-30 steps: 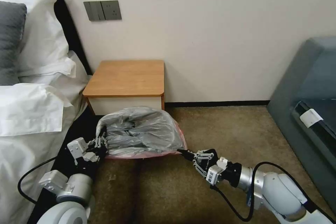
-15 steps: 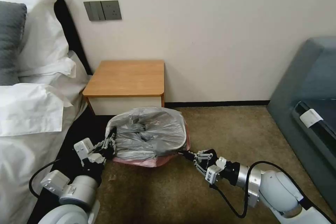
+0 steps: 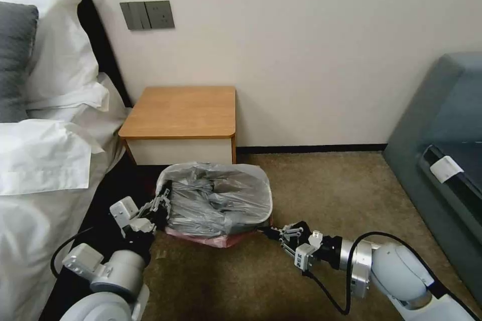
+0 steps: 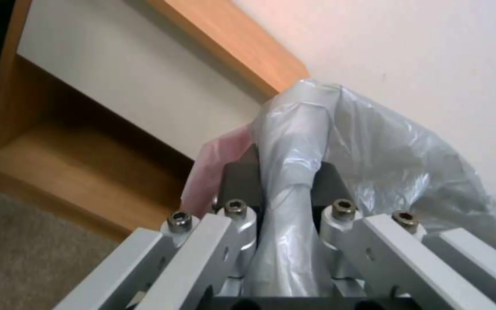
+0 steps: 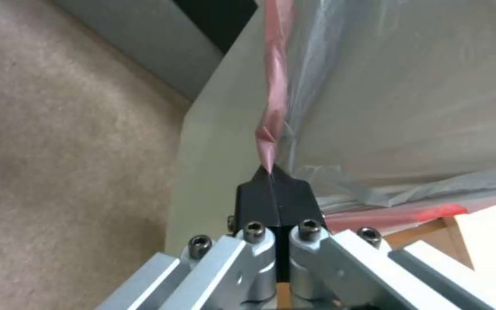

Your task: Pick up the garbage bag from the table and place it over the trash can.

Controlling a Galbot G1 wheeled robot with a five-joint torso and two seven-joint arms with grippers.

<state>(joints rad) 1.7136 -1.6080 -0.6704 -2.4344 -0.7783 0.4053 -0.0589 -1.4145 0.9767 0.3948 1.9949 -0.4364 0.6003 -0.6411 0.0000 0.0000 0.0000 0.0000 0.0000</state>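
Garbage bag [image 3: 217, 199] spread over the mouth of the trash can [image 3: 267, 213], on the carpet [image 3: 321, 180] directly in front of the desk [image 3: 181, 110], below its front edge. Grey film bulging above the rim; pinkish-red edge [image 3: 201, 237] hanging down the near wall of the can. Can wall seen as a beige surface in the right wrist view [image 5: 219, 142].

Left gripper [image 3: 161, 205] at the bag's left side, jaws closed on a gathered fold of grey film [image 4: 285, 215]; fold pinched between the dark pads in the left wrist view. Right gripper [image 3: 273, 233] at the bag's near right corner, jaws pressed fully together on a thin tip of the pink edge [image 5: 268, 146].

Desk top bare, white drawer front [image 3: 178, 150] just behind the can. Bed [image 3: 45, 160] with white linen close on the left, beside the left arm. Grey sofa [image 3: 442, 160] well apart on the right. Wall switch plate [image 3: 147, 15] above the desk.
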